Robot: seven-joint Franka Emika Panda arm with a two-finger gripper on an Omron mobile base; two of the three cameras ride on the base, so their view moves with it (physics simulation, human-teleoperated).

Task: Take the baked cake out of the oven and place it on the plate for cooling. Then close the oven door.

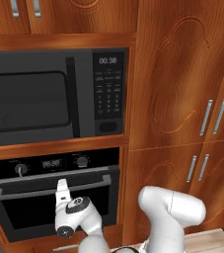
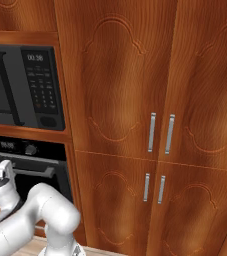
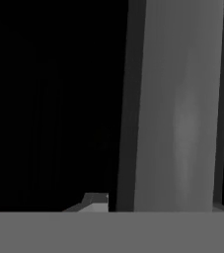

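So the black built-in wall oven (image 1: 52, 195) is sitting low on the left, under a dark grey microwave with a keypad (image 1: 56, 94). Its wide black glass-fronted oven door (image 1: 49, 210) is looking shut, with the long silver bar handle (image 1: 29, 190) running across the top. The white robot hand (image 1: 61, 187) is pressing right up at that bar, which is looming huge in the hand view (image 3: 180, 104). Can't tell how far the fingers are open or whether they're gripping it. Tall wooden cabinets (image 2: 155, 125) are standing to the right.
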